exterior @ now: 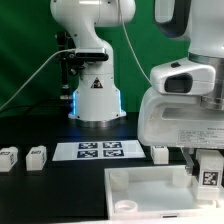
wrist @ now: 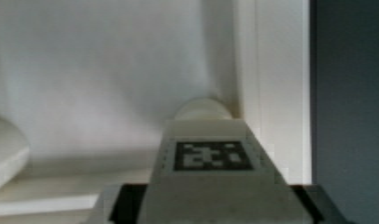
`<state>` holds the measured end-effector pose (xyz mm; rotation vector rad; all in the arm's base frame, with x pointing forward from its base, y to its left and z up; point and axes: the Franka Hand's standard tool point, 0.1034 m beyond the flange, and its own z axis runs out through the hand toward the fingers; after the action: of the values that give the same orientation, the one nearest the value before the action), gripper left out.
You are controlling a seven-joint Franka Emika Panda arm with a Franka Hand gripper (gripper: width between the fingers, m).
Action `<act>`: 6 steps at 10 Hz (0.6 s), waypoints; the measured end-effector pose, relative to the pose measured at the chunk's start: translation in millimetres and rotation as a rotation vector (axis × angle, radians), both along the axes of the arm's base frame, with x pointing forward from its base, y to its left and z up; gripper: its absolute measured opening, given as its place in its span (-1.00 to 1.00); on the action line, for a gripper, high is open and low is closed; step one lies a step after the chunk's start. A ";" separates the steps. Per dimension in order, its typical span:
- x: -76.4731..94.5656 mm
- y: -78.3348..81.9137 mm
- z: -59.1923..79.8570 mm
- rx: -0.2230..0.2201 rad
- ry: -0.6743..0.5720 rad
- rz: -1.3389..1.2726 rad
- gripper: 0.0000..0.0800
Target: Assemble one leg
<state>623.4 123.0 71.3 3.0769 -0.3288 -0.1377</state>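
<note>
Gripper (exterior: 207, 168): jaws closed on held leg (wrist: 211, 150), its square-pattern tag facing the wrist camera. Directly beneath: white panel (exterior: 150, 192). Just beside the gripper: loose leg (exterior: 160, 154). Farther off: marker board (exterior: 100, 150), third leg (exterior: 37, 155), fourth leg (exterior: 8, 157). Farthest: robot base (exterior: 95, 105) with warning-triangle label (exterior: 95, 86)

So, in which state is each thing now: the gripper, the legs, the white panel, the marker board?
gripper: shut on the held leg.
held leg: clamped in the gripper, over the white panel.
white panel: flat on the table, hollow side up.
leftmost leg: loose on the table.
second leg: loose on the table.
third leg: loose, behind the panel.
marker board: flat on the table.
</note>
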 end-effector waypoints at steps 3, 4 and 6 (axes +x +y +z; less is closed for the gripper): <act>10.0 -3.7 -2.3 -0.011 -0.055 -0.249 -0.28; 10.2 -4.4 -2.2 -0.014 -0.057 -0.405 -0.27; 9.9 -6.4 -2.6 -0.011 -0.049 -0.687 -0.27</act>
<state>633.2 116.6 68.7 2.8123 -1.3592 -0.0779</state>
